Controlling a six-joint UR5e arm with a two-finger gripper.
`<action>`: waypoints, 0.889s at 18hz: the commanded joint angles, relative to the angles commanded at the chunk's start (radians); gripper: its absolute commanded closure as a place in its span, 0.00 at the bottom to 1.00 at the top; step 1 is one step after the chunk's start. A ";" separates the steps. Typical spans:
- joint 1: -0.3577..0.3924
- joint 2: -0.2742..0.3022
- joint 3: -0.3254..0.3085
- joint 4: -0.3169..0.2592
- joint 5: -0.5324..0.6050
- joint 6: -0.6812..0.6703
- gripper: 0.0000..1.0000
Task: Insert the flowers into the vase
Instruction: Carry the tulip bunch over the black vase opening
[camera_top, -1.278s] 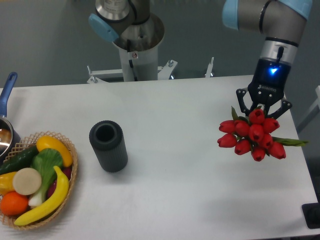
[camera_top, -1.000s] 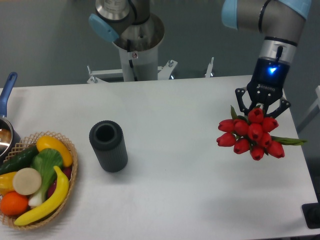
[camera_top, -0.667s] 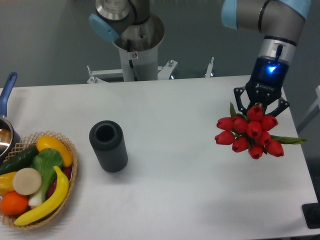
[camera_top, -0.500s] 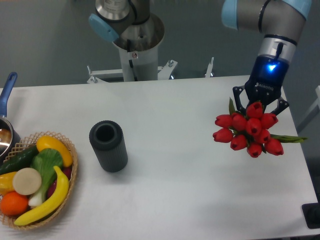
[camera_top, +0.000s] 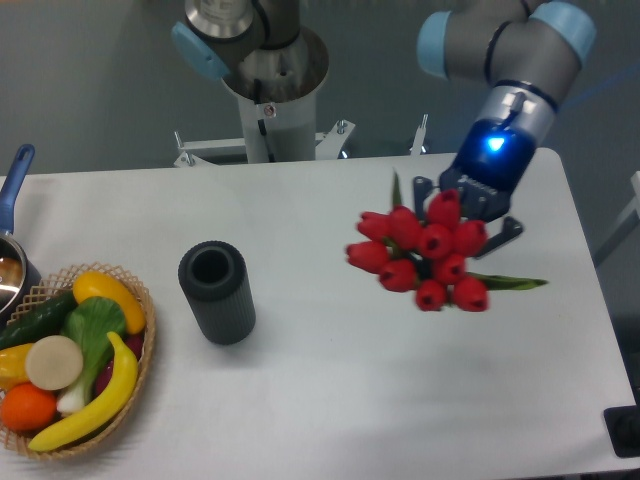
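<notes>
Gripper (camera_top: 466, 212) — raised, clamped, pointing down

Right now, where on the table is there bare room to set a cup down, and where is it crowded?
Bare tabletop lies between the vase and the flowers, along the near edge, and behind the vase toward the arm's base. The left end is crowded by the fruit basket and a pot. The gripper carries the flowers over the right part.

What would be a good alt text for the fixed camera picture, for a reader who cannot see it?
A robot gripper holds a bunch of red tulips in the air above a white table. To the left stands a dark grey vase with an open mouth, and at the far left a wicker basket holds fruit and vegetables.
</notes>
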 joint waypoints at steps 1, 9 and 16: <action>-0.012 0.014 -0.023 0.000 -0.031 0.014 0.81; -0.118 0.126 -0.147 0.000 -0.178 0.041 0.81; -0.207 0.169 -0.180 -0.002 -0.198 0.041 0.81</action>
